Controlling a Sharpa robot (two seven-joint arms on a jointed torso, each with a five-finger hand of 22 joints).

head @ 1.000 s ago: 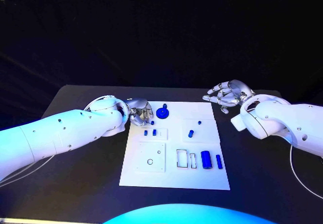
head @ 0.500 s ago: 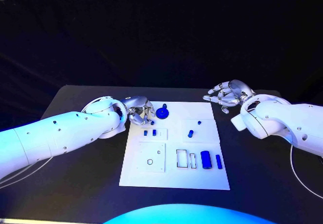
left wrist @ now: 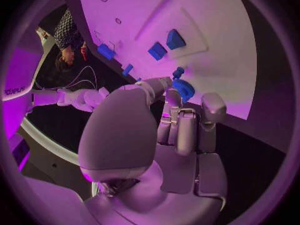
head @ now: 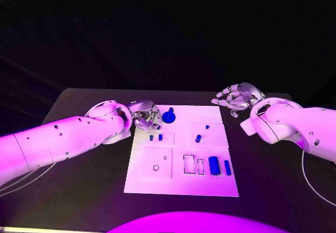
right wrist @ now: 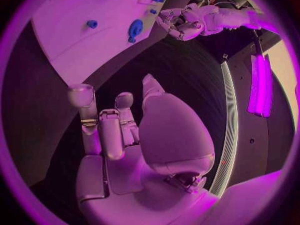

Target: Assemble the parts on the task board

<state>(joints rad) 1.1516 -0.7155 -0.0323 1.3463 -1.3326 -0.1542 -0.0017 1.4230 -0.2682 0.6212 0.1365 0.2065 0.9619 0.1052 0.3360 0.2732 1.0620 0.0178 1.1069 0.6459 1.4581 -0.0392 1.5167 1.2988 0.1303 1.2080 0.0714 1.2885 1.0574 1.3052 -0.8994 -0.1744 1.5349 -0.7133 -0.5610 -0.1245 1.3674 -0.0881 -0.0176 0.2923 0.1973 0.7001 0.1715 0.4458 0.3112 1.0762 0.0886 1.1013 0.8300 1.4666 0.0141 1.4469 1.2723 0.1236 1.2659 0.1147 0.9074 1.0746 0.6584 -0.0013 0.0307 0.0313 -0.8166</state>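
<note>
The white task board point(head: 182, 184) lies mid-table. A blue round part with a knob point(head: 170, 116) stands near its far left corner. My left hand point(head: 147, 118) hovers at the board's far left edge just beside that part. In the left wrist view its fingertips point(left wrist: 172, 97) are close to the round part point(left wrist: 183, 89), and the right wrist view shows a gap between the round part point(right wrist: 135, 29) and my left hand point(right wrist: 178, 24). Nothing is in its grasp. My right hand point(head: 237, 99) hangs beyond the board's far right corner, fingers apart and empty.
Small blue pieces point(head: 155, 138) stand in the left block, and two more point(head: 198, 139) in the right block. A blue cylinder point(head: 214, 165) and a thin bar point(head: 227, 167) lie at the near right. Black table point(head: 84, 184) surrounds the board.
My left hand has edged slightly toward the far edge of the board beside the round part. The right hand and the parts have stayed put.
</note>
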